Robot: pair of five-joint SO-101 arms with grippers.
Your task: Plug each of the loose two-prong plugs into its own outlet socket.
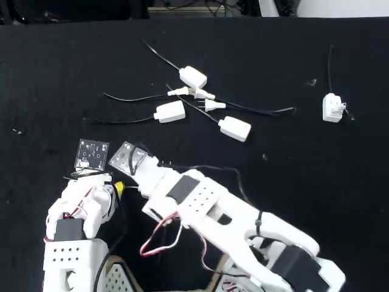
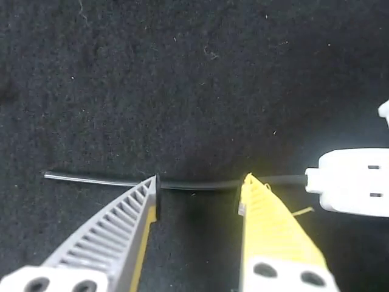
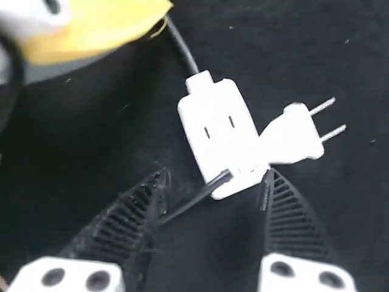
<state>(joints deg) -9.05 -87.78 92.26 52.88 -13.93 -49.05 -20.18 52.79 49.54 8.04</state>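
Your left gripper point(image 2: 200, 185) has its jaws spread, and the black cord point(image 2: 91, 178) of a white outlet socket point(image 2: 355, 181) runs straight across their tips, the socket itself off to one side. Your right gripper point(image 3: 214, 179) is spread too, with the end of the same socket point(image 3: 220, 137) lying between its tips and a two-prong plug point(image 3: 298, 139) touching that socket's side. From above, the loose plugs point(image 1: 213, 104) sit in the upper centre of the frame.
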